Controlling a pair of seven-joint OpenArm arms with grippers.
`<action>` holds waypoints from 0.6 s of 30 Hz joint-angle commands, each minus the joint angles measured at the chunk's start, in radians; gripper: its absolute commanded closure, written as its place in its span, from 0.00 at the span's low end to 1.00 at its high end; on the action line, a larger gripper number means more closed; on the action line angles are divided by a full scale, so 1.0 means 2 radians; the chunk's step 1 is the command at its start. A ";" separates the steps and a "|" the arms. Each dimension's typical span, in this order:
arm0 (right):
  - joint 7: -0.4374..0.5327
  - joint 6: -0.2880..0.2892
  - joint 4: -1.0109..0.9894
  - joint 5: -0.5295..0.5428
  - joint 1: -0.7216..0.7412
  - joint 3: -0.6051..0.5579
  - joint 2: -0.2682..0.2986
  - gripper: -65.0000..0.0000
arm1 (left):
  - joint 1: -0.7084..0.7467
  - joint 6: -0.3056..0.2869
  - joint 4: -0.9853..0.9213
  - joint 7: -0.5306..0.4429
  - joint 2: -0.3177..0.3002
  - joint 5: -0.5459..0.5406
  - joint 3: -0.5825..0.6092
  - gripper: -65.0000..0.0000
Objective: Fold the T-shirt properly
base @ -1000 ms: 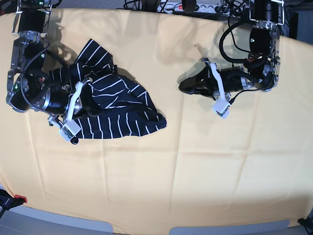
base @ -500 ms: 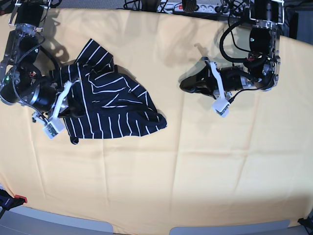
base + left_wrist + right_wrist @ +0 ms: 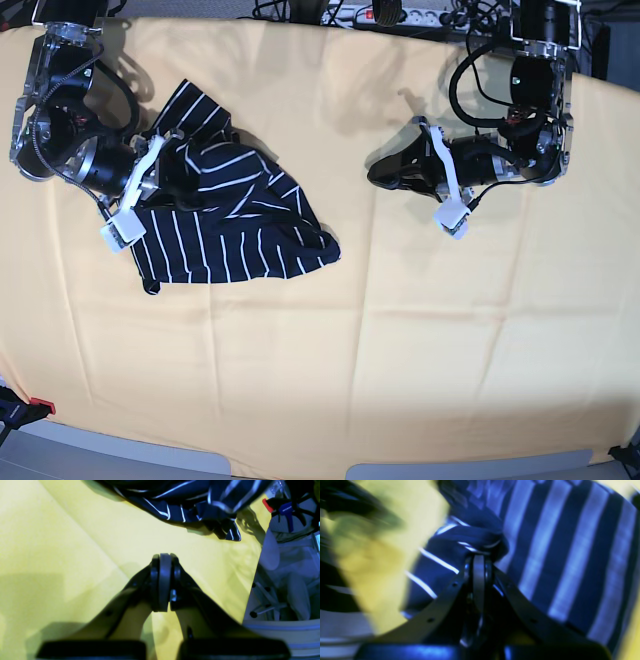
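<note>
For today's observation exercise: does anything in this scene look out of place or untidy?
Yes. The T-shirt lies crumpled in a heap on the yellow cloth, stripes running in several directions, not spread flat. The right gripper is shut on a bunched fold of it. The left gripper is shut, holding nothing.

a yellow cloth (image 3: 400,340) covers the table; perhaps a power strip (image 3: 385,14) behind.

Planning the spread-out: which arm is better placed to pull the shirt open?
Right. The right gripper is already shut on the T-shirt; the left gripper is shut, empty, off the fabric.
</note>
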 commanded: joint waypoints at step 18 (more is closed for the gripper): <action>-0.086 0.003 0.049 0.140 0.020 -0.118 0.002 1.00 | -0.007 -0.004 0.010 0.041 -0.004 -0.119 -0.002 1.00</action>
